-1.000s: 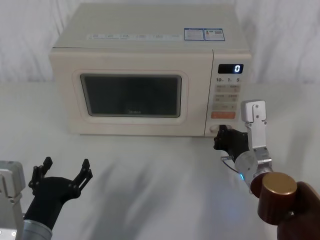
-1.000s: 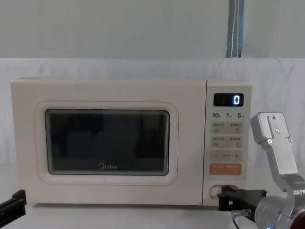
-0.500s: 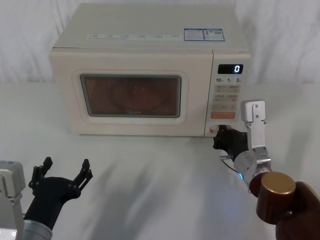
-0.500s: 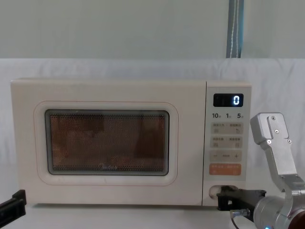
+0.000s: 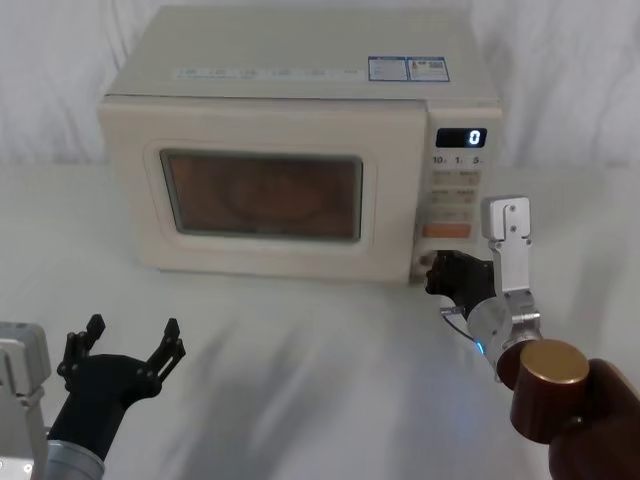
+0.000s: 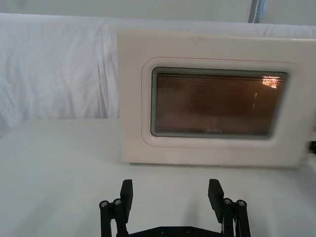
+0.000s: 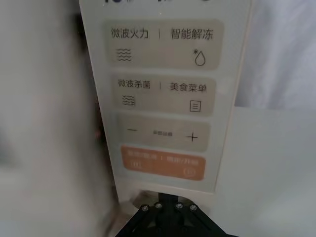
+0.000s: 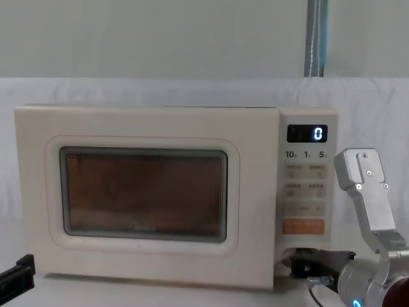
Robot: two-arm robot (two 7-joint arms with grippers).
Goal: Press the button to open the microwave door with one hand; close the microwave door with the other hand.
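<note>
The button (image 7: 143,195) sits lowest on the control panel (image 7: 160,106), under the orange key (image 7: 163,163) — the right gripper (image 5: 445,275) is against it, finger spread impossible to judge. The microwave door (image 5: 265,190) stands slightly ajar, window lit. The left gripper (image 5: 122,357) hovers low over the table (image 5: 320,370), wide open, holding nothing.

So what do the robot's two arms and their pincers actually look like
The right arm has a light grey boxy link with screw heads, a silver cylindrical wrist showing a small blue light, and a black right pincer; a brown rounded joint with a brass-coloured cap sits nearer the body. The left arm ends in an all-black left pincer with blocky fingertips and small silver bolts, behind it a light grey housing.
</note>
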